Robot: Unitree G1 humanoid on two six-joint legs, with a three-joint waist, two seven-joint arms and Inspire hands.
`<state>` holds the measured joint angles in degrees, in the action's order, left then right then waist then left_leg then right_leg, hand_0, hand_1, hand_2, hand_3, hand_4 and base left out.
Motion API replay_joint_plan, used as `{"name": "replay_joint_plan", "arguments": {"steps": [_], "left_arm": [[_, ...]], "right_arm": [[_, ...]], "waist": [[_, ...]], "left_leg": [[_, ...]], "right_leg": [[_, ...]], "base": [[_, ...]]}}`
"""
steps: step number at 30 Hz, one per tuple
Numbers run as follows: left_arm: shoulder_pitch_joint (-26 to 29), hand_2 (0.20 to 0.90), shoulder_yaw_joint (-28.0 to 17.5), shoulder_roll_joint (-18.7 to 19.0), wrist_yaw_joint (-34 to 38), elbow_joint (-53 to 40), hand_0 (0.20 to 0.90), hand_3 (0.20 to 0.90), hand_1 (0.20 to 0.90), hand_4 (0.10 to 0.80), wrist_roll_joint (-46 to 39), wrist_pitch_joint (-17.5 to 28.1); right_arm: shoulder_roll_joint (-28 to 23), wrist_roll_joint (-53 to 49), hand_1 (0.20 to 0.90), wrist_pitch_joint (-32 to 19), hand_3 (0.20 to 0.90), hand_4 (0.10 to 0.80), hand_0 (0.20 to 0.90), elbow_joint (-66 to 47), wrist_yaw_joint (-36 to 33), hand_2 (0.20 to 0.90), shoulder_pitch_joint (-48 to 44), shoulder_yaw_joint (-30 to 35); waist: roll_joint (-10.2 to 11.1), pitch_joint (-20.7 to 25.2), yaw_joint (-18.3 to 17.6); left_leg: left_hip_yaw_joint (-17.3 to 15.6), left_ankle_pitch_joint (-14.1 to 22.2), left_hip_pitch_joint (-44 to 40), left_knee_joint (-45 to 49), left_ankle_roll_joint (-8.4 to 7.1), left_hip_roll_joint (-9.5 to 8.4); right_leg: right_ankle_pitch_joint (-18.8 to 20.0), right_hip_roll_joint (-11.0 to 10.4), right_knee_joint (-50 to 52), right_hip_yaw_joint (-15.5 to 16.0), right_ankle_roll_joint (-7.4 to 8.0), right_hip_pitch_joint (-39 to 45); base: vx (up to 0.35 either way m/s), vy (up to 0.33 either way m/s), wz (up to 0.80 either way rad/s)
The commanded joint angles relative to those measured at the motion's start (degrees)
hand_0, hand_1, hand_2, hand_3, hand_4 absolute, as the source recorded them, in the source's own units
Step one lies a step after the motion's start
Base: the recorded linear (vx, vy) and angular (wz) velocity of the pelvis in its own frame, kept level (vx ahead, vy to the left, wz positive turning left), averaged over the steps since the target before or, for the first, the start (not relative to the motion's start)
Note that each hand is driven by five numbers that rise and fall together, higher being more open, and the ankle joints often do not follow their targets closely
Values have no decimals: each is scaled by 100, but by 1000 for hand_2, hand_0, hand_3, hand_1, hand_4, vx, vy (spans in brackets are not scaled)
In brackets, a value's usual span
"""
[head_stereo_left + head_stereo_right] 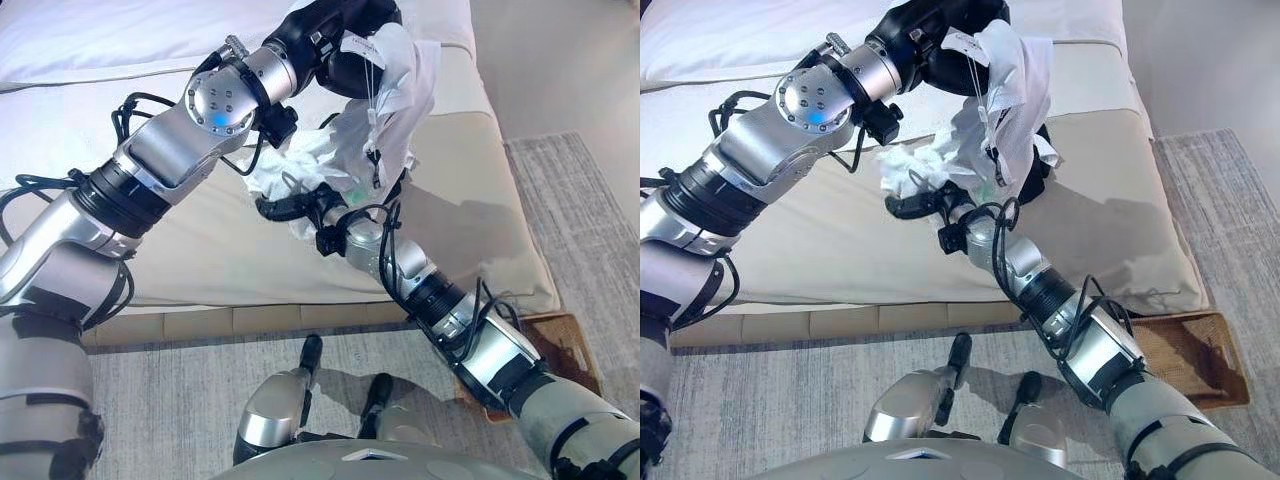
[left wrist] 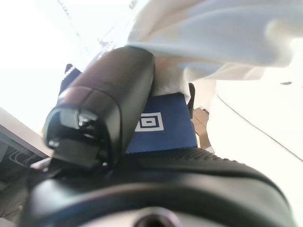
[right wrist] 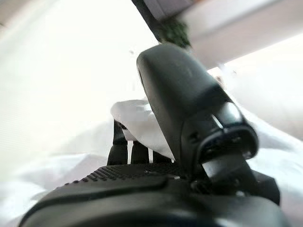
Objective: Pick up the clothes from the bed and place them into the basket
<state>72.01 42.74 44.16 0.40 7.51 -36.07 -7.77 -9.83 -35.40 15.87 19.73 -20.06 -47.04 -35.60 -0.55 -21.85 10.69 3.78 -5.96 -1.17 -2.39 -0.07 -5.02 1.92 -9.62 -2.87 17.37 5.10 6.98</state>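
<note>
A white garment point(image 1: 398, 95) with a tag and strings hangs above the beige bed point(image 1: 200, 255). My left hand point(image 1: 335, 40) is raised over the bed's far side and shut on the garment's top. In the left wrist view the white cloth point(image 2: 213, 33) bunches past the thumb point(image 2: 109, 94). The garment's crumpled lower part point(image 1: 925, 165) trails down to my right hand point(image 1: 932, 207), which sits low over the mattress and reaches into the cloth. White cloth point(image 3: 137, 120) covers that hand's front in the right wrist view. A brown wicker basket point(image 1: 1200, 350) stands on the floor at the bed's near right corner.
White bedding point(image 1: 100, 40) lies across the far side of the bed. A grey striped rug point(image 1: 180, 400) covers the floor before the bed and runs along its right side point(image 1: 1230, 200). The bed's front edge point(image 1: 250, 320) is close before me.
</note>
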Motion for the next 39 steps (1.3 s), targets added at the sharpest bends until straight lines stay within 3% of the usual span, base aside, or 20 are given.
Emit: {"name": "replay_joint_plan", "arguments": {"steps": [1,5,8,11,12,13,14,15,20,23,26,29,31,32,33,39], "left_arm": [[-216,300,-924,-652,636,1044,300,200,300,100,114,570],[-264,300,-1116,-518,608,1334,300,200,300,100,95,629],[-233,300,-1240,-267,578,1686,300,200,300,100,128,535],[-262,364,-1349,-96,671,1934,364,274,364,174,287,368],[-291,526,-1413,6,719,2091,526,464,526,364,404,283],[-302,585,-1448,97,763,2215,585,532,585,432,440,216],[-314,799,-1503,193,831,2390,799,782,799,682,545,151],[-332,900,-1574,338,846,2639,900,900,900,800,544,134],[-280,900,-1730,1038,803,4001,900,900,900,800,357,-93],[-357,900,-1924,1091,762,4858,900,900,900,800,544,-208],[-868,900,-2244,818,752,5266,900,900,900,800,1040,-299],[-1685,900,-2665,293,755,5367,900,900,900,800,1327,-222],[-2241,900,-2835,-125,850,5284,900,900,900,800,1462,-60],[-2285,900,-2853,-147,855,5265,900,900,900,800,1471,-57],[-2572,900,-2900,-403,901,5165,900,900,900,800,1461,34],[-3148,900,-2670,-971,861,4611,900,900,900,800,1721,213]], "right_arm": [[582,643,300,-852,200,100,300,-624,-604,300,-510,583],[189,641,300,-664,200,100,300,-752,-685,300,-760,808],[-486,495,300,-662,200,100,300,-747,-591,300,-965,928],[-826,416,300,-652,200,100,300,-883,-397,300,-1055,1040],[-968,387,300,-594,200,100,300,-962,-237,300,-1085,1070],[-1089,376,300,-563,200,100,300,-998,-92,300,-1127,1094],[-1242,295,300,-539,200,100,300,-1059,44,300,-1192,1109],[-1431,247,300,-501,200,100,300,-1130,205,300,-1270,1134],[-2325,-60,300,-285,200,100,300,-1002,638,300,-2089,1140],[-2500,-340,300,-161,200,100,300,-542,585,300,-2647,1019],[-2528,-264,300,152,200,100,300,-40,942,300,-3001,828],[-2569,22,300,407,200,100,300,503,1666,300,-3227,490],[-2530,69,300,233,200,100,300,886,1827,300,-3268,349],[-2518,90,300,228,200,100,300,908,1844,300,-3268,338],[-2441,65,300,105,200,100,300,1028,1761,300,-3259,346],[-2306,391,300,-325,200,100,300,1041,855,300,-3401,490]], "waist": [[-245,1911,130],[-211,1918,129],[-136,1952,98],[-94,1955,73],[-75,1957,61],[-66,1955,61],[-51,1956,64],[-32,1966,70],[68,2007,70],[164,2020,33],[332,2016,20],[577,1973,27],[713,1910,66],[714,1912,67],[812,1838,84],[968,1556,207]], "left_leg": [[283,561,-233,-261,200,-73],[317,575,-234,-261,206,-79],[341,574,-274,-261,207,-75],[334,585,-303,-261,210,-71],[322,601,-322,-261,211,-70],[310,603,-331,-261,210,-66],[292,605,-341,-261,202,-54],[279,609,-351,-261,192,-45],[271,634,-395,-261,155,-35],[262,665,-444,-261,137,-14],[267,699,-471,-261,142,-1],[286,711,-507,-261,155,28],[301,703,-516,-261,169,61],[299,705,-518,-261,169,62],[291,703,-512,-261,177,101],[220,649,-254,-211,220,218]], "right_leg": [[341,-326,482,157,219,118],[339,-314,503,139,229,111],[319,-277,517,98,232,138],[331,-272,532,84,236,142],[350,-283,551,87,244,138],[356,-291,560,99,249,145],[343,-298,555,125,260,168],[339,-300,535,156,273,195],[362,-295,507,243,333,243],[302,-268,534,243,325,259],[248,-228,567,187,304,226],[183,-171,649,120,272,165],[152,-114,667,72,257,147],[152,-113,672,65,256,144],[158,-74,701,14,244,83],[-20,61,697,-74,150,-115]], "base": [[-33,48,-27],[-16,13,-11],[0,0,0],[-10,23,5],[0,0,0],[0,0,0],[-33,10,-2],[-34,8,-1],[-2,15,-3],[44,52,-7],[74,62,0],[120,83,7],[105,62,4],[86,43,-8],[49,26,-8],[-59,16,-10]]}}
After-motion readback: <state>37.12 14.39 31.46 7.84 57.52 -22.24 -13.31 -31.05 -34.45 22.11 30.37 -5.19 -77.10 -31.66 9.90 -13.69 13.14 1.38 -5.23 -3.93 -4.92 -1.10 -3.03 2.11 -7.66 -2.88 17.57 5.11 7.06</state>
